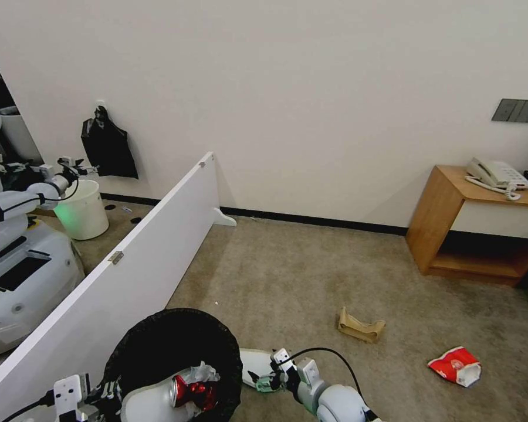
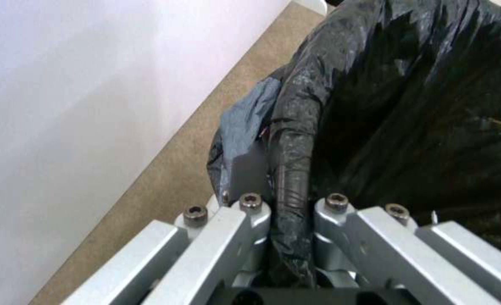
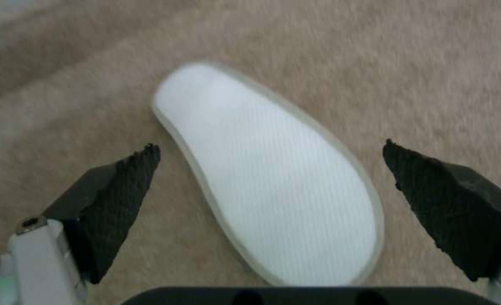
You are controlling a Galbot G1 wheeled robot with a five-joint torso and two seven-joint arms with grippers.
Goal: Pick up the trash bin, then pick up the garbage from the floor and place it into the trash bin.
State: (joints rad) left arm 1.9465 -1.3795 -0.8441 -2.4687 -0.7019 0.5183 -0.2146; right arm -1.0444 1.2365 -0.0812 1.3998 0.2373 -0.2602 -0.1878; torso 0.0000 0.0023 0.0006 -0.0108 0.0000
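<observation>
The right gripper (image 3: 270, 169) hangs over a white slipper (image 3: 273, 178), jaws spread wide with one dark pad either side of it and neither touching. The slipper lies flat on the beige carpet (image 1: 311, 275), sole up. In the head view it sits at the near edge of the floor, just right of the trash bin (image 1: 176, 351), long axis running left to right and partly covered by the gripper (image 1: 268, 380).

The left gripper (image 2: 290, 212) is clamped on the bin's rim, pinching a fold of the crinkly black bag between its metal fingers (image 2: 250, 212). The bin sits at the near left, mouth up. Inside, count one crushed red can (image 1: 193, 392), one pale flat thing (image 1: 152, 404) that may be a slipper, hard to tell, and a crumpled bit of white beside the can.

On the carpet, three pieces: the slipper, one folded brown cardboard (image 1: 361, 326) further right, and one red-and-white wrapper (image 1: 454, 366) at the near right, well apart from each other.

A white panel (image 1: 129, 264) runs diagonally along the left. Beyond it stand a plain white bucket (image 1: 83, 210) and a black bag (image 1: 108, 146) hanging on the white wall. Far right, a wooden side table (image 1: 452, 217) carries one telephone (image 1: 496, 176).
</observation>
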